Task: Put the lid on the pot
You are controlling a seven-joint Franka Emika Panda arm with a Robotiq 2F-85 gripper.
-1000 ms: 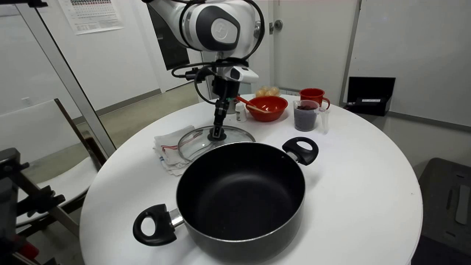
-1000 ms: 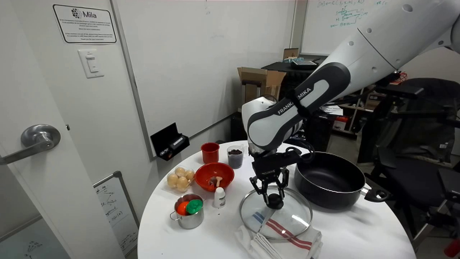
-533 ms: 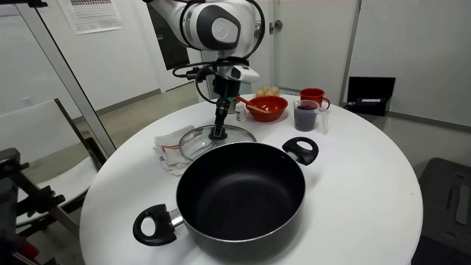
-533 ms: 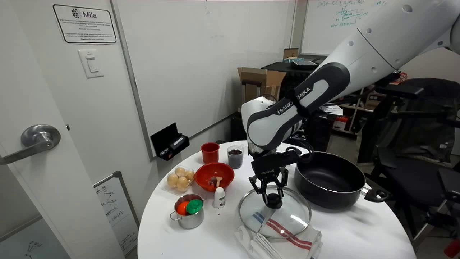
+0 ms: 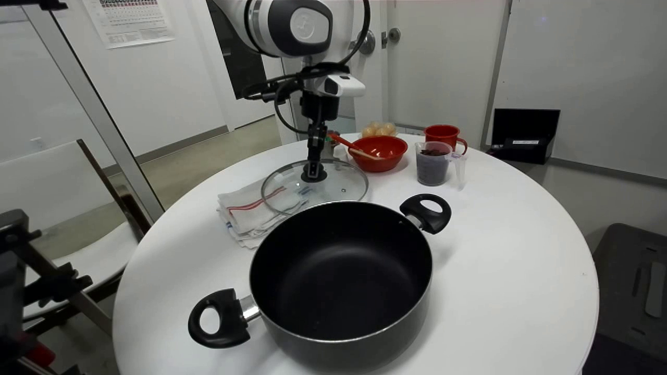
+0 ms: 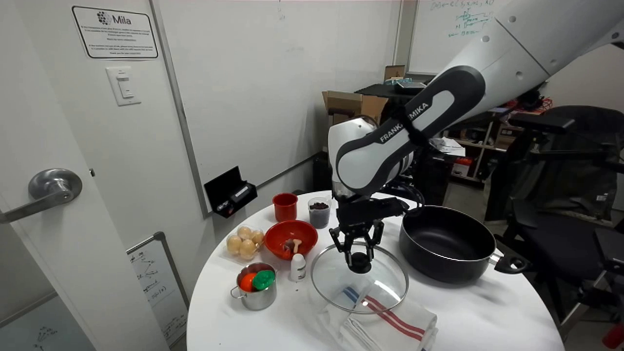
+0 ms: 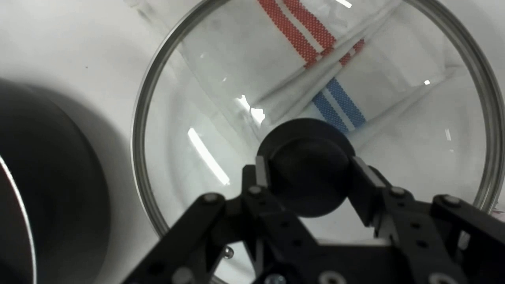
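The round glass lid [image 5: 341, 190] with its metal rim shows in both exterior views [image 6: 339, 287] and in the wrist view [image 7: 426, 154]. My gripper [image 6: 360, 257] is shut on its black knob, one finger on each side, as the wrist view [image 7: 311, 171] shows. The lid looks level and appears raised a little above the folded cloth. The black pot [image 5: 354, 346] stands upright and uncovered beside the lid, apart from it; its inside shows bare. In the wrist view the pot [image 7: 59, 185] is at the left edge, and its rim is partly cut off.
A striped cloth [image 6: 409, 324] lies partly under the lid. A red bowl [image 6: 291, 239], white bottle [image 6: 298, 269], small metal pot [image 6: 258, 297], round yellowish items [image 6: 245, 242], measuring cup [image 6: 319, 218] and red mug [image 6: 285, 207] stand beyond. Pot handles [image 5: 221, 319] stick out sideways.
The gripper and lid have moved up and somewhat away from the pot in the last half second. More of the cloth shows beneath. The pot has not moved.
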